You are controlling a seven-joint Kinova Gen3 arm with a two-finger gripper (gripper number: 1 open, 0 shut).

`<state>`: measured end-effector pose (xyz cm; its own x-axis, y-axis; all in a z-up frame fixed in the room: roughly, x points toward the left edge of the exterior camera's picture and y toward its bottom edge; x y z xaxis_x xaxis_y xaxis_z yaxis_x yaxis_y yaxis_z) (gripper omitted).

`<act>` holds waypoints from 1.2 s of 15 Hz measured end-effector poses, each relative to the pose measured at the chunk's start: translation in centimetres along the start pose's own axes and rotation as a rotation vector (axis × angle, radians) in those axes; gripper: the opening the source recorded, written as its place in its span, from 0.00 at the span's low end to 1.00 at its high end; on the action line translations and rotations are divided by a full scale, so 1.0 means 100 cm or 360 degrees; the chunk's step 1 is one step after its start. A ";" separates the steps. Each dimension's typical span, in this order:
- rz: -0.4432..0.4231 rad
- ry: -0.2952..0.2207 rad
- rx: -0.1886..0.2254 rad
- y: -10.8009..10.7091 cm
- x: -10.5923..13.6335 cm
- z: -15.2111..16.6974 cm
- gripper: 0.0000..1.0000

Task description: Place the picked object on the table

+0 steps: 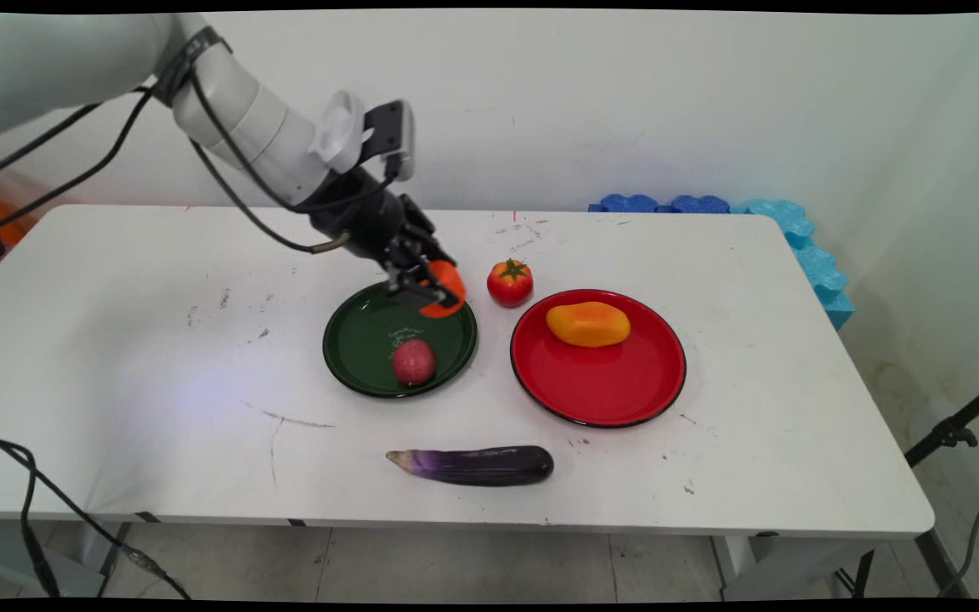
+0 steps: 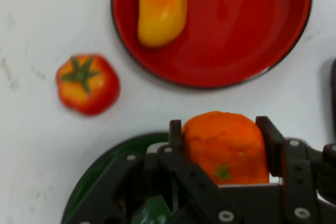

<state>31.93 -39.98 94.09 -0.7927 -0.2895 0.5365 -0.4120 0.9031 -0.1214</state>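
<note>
My gripper [image 1: 438, 291] [image 2: 224, 129] is shut on an orange fruit [image 1: 445, 289] [image 2: 226, 145], its fingers pressed against both sides. It hangs over the far right rim of a dark green plate [image 1: 362, 340] [image 2: 100, 169]. A small dark red fruit [image 1: 414, 361] lies in that plate near its front. A red tomato [image 1: 510, 281] [image 2: 87, 83] with a green stalk stands on the table just right of the gripper. To the right of it, a red plate [image 1: 617, 382] [image 2: 236, 40] holds a yellow-orange mango [image 1: 588, 324] [image 2: 161, 4].
A purple eggplant [image 1: 472, 465] lies on the white table [image 1: 158, 357] near the front edge. Blue foam pieces [image 1: 795, 238] line the back right edge by the wall. Black cables hang from the arm at the left.
</note>
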 end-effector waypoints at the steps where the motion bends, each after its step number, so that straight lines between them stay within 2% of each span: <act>1: -0.0002 0.0013 -0.0010 0.005 0.008 0.001 0.00; 5: 0.0021 0.0056 -0.0056 0.022 0.036 0.011 0.00; 8: 0.0049 0.0061 -0.0099 0.033 0.046 0.028 0.00; 13: 0.0076 0.0043 -0.0156 0.045 0.045 0.062 0.00; 18: 0.0094 0.0003 -0.0202 0.055 0.030 0.092 0.00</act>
<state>23.12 -38.81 87.37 -0.8131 -0.2339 0.5331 -0.3042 0.9515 -0.0465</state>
